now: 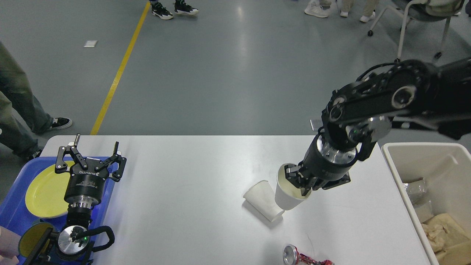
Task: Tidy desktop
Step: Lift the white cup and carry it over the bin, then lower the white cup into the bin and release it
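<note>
The right gripper [298, 181] is closed on the rim of an upright white paper cup [289, 191], with one finger looking to be inside the mouth and the other outside the wall, and the cup hangs well above the desktop [191, 176] rather than standing on it. Such a cup will be very light, thin-walled and easily crushed or bent out of round, so a rim pinch like this one suits it, with modest squeeze; any liquid inside cannot be seen. Just to its left lies a second white paper cup [262, 200] on its side, mouth toward the left, on the desktop well below the held one; it would roll if nudged and is best taken across its wall near the open end. At the near edge, right of centre, a crushed red can [305, 257] lies partly out of view, stiff and light. Far right, beside the table, stands the beige bin [401, 162] holding crumpled paper, the likely place for the cup. Well apart on the left, the left gripper [94, 154] hovers with fingers spread wide and empty over the blue tray [14, 206], which carries a yellow plate [46, 193].
</note>
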